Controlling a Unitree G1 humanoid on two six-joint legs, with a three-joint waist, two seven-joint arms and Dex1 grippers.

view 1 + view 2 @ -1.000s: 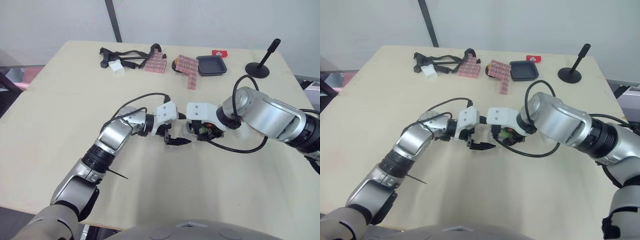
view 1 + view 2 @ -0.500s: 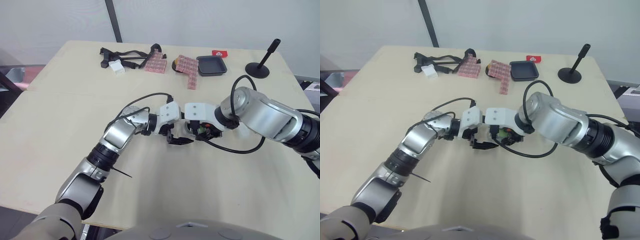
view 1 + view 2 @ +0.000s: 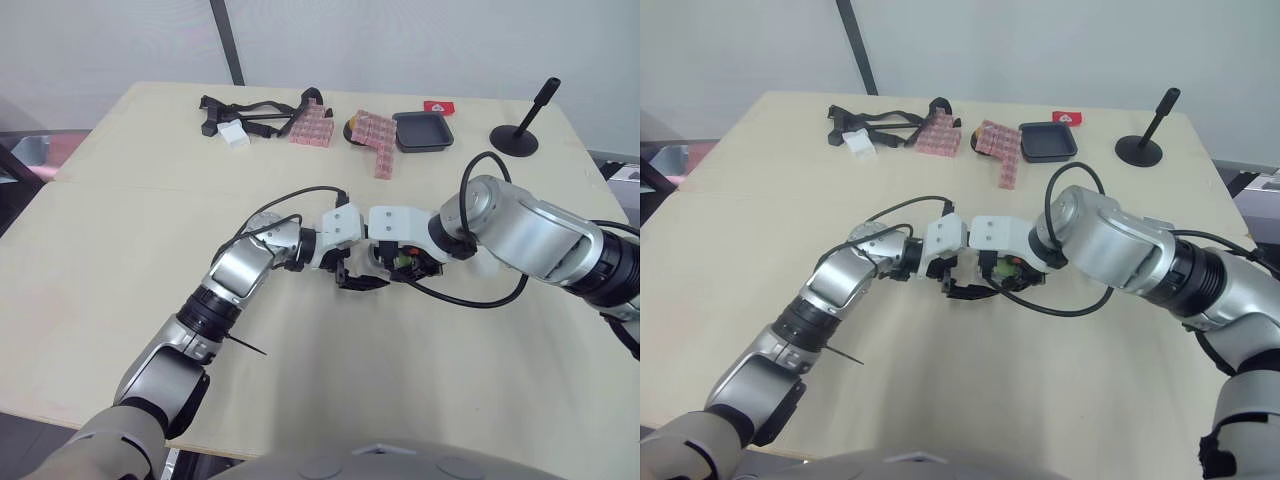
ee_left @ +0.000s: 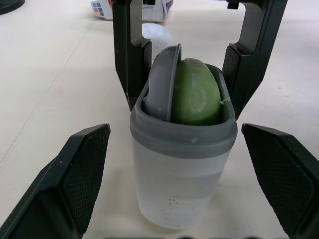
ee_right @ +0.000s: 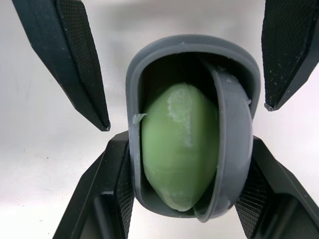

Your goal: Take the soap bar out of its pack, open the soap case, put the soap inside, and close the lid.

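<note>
The pale table (image 3: 120,230) has the work near its centre, with loose clutter along the far edge at 12 o'clock and a black stand (image 3: 522,128) at about 1 o'clock. The left gripper (image 3: 357,283) reaches in low from 9 o'clock, its jaws spread wide and both fingers clear of the soap case (image 4: 182,169). The right gripper (image 3: 400,262), on the arm coming from 3 o'clock, points down over the case. Its jaws are closed against two opposite sides of the grey rim, gripping it as far as I can judge. The case stands upright between the two grippers, mouth up; I cannot tell whether its base rests on the table. Inside, a grey plate that I take for the lid (image 4: 162,82) sits tilted on edge, wedged beside the green soap bar (image 4: 198,94). By my reading the task is well along: the soap is bare, the case is open, and the soap is in it. What is left is to free the lid and seat it flat across the mouth. The soap stands on end, its long axis vertical and its rounded tip just past the rim.
</note>
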